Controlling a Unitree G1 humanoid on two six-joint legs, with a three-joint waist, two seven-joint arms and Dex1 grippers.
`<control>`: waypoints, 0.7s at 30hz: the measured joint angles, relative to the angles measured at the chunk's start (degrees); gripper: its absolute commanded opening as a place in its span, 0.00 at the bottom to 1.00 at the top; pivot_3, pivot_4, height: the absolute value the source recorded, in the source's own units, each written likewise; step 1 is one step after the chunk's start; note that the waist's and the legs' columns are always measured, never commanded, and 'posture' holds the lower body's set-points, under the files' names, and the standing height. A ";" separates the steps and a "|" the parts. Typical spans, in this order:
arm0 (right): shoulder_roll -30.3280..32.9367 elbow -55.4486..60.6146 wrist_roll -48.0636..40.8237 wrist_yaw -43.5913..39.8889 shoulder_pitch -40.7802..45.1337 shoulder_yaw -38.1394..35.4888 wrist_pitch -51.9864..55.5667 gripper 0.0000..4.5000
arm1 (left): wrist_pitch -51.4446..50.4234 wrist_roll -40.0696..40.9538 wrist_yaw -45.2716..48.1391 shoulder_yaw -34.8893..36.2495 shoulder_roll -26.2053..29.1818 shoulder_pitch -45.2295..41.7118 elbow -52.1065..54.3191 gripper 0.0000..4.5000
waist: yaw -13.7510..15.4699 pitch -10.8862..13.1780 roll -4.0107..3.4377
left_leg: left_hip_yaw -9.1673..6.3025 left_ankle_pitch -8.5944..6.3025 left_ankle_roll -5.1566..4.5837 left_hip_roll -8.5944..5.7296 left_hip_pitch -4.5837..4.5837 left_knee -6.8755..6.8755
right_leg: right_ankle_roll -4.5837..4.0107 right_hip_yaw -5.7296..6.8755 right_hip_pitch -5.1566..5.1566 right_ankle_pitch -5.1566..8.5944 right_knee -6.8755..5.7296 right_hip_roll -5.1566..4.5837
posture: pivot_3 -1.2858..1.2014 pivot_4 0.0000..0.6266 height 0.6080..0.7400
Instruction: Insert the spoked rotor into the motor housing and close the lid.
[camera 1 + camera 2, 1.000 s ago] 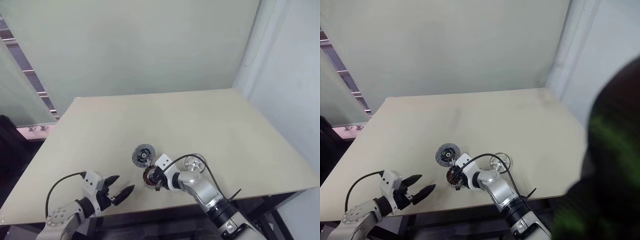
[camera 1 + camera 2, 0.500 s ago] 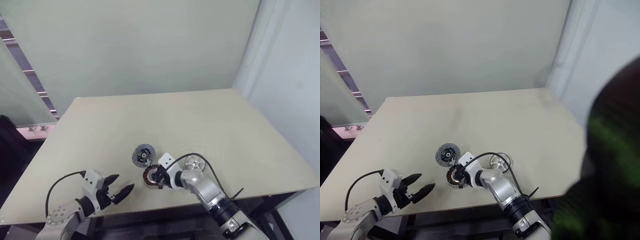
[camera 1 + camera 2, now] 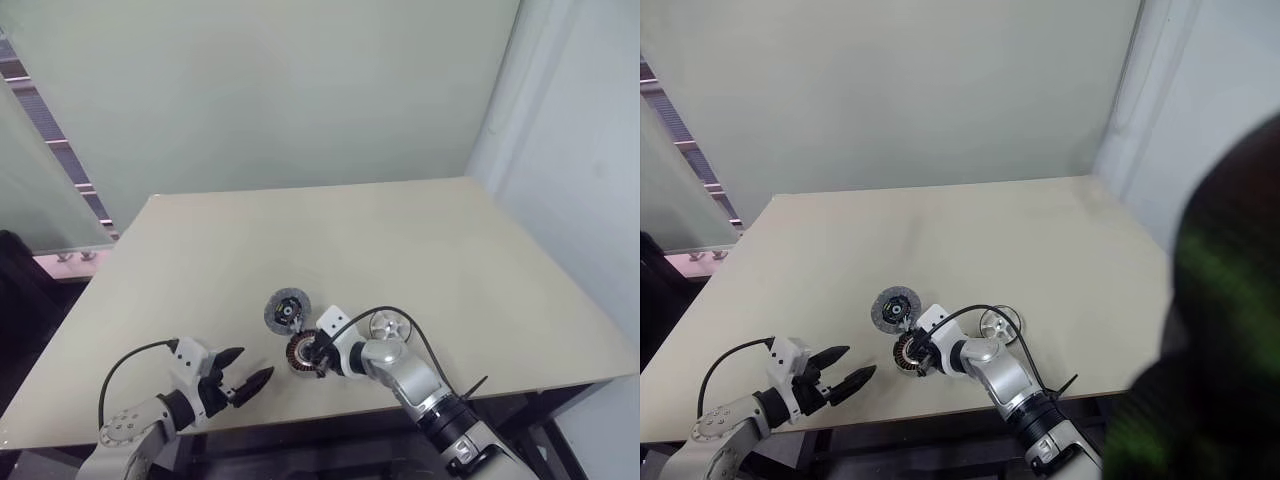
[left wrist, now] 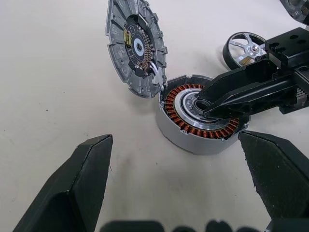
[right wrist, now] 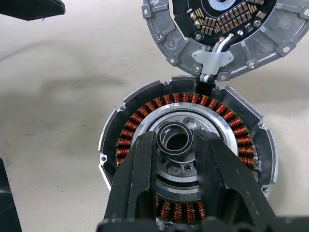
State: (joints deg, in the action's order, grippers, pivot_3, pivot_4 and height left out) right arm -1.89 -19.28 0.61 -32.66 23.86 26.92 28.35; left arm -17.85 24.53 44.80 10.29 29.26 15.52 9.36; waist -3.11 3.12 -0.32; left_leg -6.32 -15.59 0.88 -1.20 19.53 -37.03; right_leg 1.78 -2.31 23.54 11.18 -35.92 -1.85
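right wrist view, right end effector (image 5: 179, 145) with fingers narrowly apart around a small thin ring (image 5: 175, 137) over the hub of the motor housing (image 5: 145, 121) on the bench (image 3: 450, 260), lid (image 5: 217, 29) touching its far edge, spoked rotor (image 3: 388, 325) out of view, left end effector (image 3: 244, 372) spread wide, near

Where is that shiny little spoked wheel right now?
The spoked rotor lies on the table near its front edge, just right of the motor housing, behind the right arm.

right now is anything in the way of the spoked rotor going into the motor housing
Yes. The right gripper sits over the centre of the motor housing, its fingers shut on a thin ring. The spoked rotor lies on the table beside it.
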 measured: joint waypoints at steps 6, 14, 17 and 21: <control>1.11 1.23 0.00 -0.04 0.06 -0.74 1.22 0.18 | 0.00 -0.06 0.02 -0.12 0.00 0.05 0.00 1.00 | 0.01 0.00 0.00 | 0.01 0.00 0.00 -0.01 0.01 -0.01 | 0.00 0.00 0.01 0.00 0.01 0.00 | 0.52 0.00 1.00; 1.14 1.88 0.06 -0.01 0.06 -1.00 1.43 0.18 | 0.00 -0.14 0.17 -0.69 0.00 -0.15 0.00 1.00 | -0.02 0.00 0.00 | 0.00 0.00 0.00 0.00 0.01 0.03 | 0.00 0.00 0.03 0.00 0.00 0.00 | 0.52 0.00 1.00; 1.02 1.88 0.07 -0.02 0.06 -0.95 1.43 0.18 | 0.00 -0.15 0.27 -0.69 0.00 -0.15 -0.14 1.00 | -0.01 0.00 0.00 | 0.00 0.00 0.00 0.00 0.01 0.03 | 0.00 0.00 0.02 0.00 0.00 0.00 | 0.52 0.00 1.00; 0.64 1.88 0.07 -0.03 0.06 -0.61 1.45 0.18 | 0.00 -0.19 0.29 -0.70 0.00 -0.17 -0.23 1.00 | -0.01 0.00 0.00 | 0.00 0.00 0.00 0.00 0.01 0.03 | 0.00 0.01 0.03 0.00 0.00 0.00 | 0.52 0.00 1.00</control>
State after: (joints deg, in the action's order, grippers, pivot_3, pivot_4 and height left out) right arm -1.24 -17.40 0.67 -32.69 23.91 26.30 29.80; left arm -17.85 24.34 45.09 9.59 29.26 15.35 9.13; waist -3.12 3.12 -0.32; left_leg -6.33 -15.60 0.88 -1.19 19.53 -37.00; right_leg 1.78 -2.30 23.57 11.18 -35.93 -1.85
